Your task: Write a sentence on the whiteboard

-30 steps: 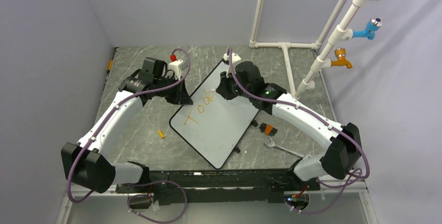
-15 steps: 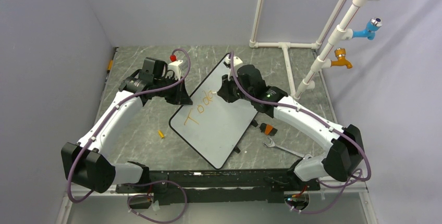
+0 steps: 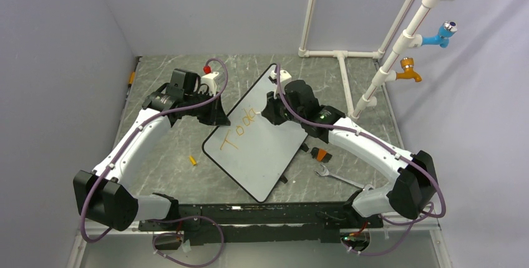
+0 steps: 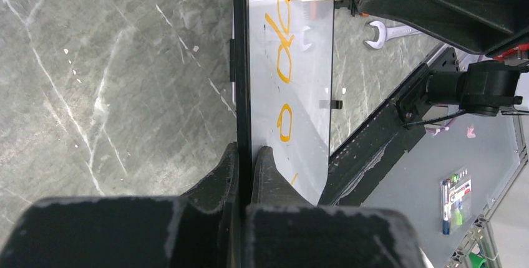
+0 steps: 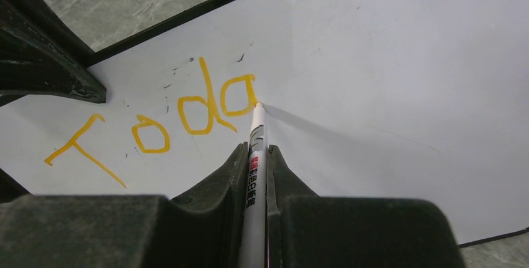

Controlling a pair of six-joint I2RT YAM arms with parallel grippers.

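Sentence (image 5: 153,134) on whiteboard (image 5: 387,62) reads "Toda", orange handwriting; red print on marker (image 5: 254,177) illegible.

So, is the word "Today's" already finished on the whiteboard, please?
No, the orange handwritten letters on the white rectangular board read only "Toda".

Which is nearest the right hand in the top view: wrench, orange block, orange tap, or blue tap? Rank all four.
From the right hand:
1. orange block, on the table just right of the whiteboard.
2. wrench, beyond the block, toward the arm bases.
3. orange tap, on the slanted pipe at the far right.
4. blue tap, higher up the same pipe.
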